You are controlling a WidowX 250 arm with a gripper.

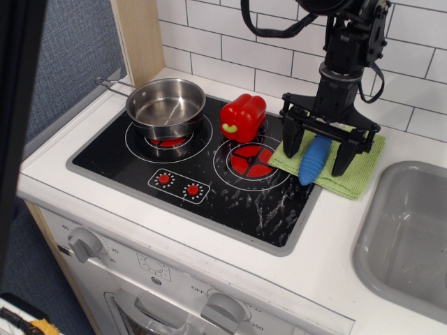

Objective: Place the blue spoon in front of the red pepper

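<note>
White tiles are standing behind a toy kitchen tabletop [209,269] with a black stove [195,174] and a grey sink [408,223]. In this single view, we are seeing the gripper [318,148] hanging wide open, its fingers on both sides of the blue spoon [312,159]. The spoon is lying on a green cloth [353,174], right of the red pepper [242,116]. We are judging the spoon light and stiff; its thick ribbed handle is giving the best hold, across the middle. The metal bowl is in plain view.
</note>
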